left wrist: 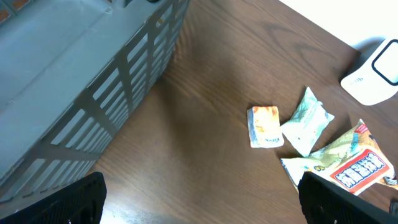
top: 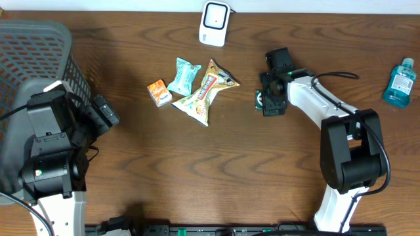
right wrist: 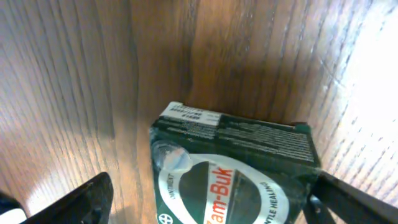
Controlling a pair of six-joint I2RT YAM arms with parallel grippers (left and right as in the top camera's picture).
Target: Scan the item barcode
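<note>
Because your right gripper [right wrist: 219, 200] hangs spread around the green box [right wrist: 231, 155], which lies flat on the table [right wrist: 62, 93] nearer one finger [right wrist: 357, 202] than the other, closing now may shove it askew.

green box [right wrist: 230, 168] cut off at bottom edge, overhead mostly hidden beneath right tool [top: 266, 101]

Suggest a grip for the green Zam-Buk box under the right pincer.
Probably come straight down with the right pincer and close on the two side faces of the Zam-Buk box. It lies flat, label up, between the open fingers.
</note>
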